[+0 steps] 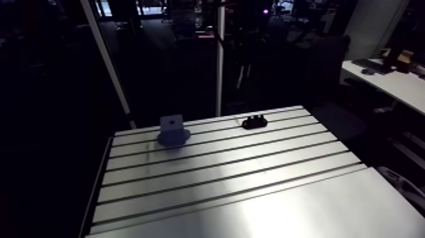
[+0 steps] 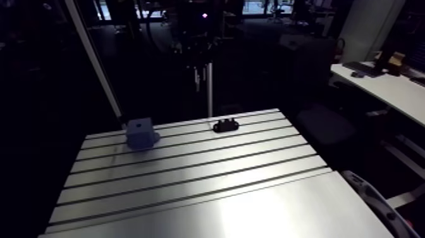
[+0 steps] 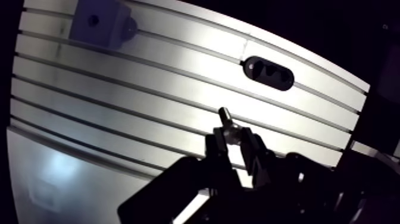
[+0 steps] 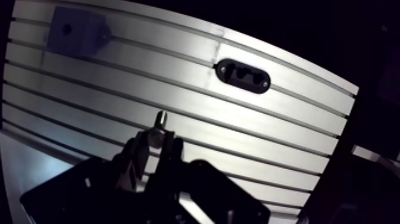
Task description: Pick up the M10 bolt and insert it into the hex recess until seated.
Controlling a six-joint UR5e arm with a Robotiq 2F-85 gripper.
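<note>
Arm view, reading from the left: you have a blue block (image 1: 173, 130) standing near the far edge of the slotted worktop (image 1: 227, 183), and well apart to its right a low black oval holder (image 1: 254, 121), both sitting free with bare slots between them. The wrist view shows a dark hole in one face of the block and recesses in the holder. I cannot tell from here which one is hex-shaped. The M10 bolt (image 3: 226, 119) is off the worktop and in your claw (image 3: 235, 140), which is closed narrowly on its head end. The shank juts out ahead of the fingertips, probably so that the free end leads into the recess. The bolt hangs over open worktop between the two fixtures, so I judge the pick done and the carry and alignment yet to come.
</note>
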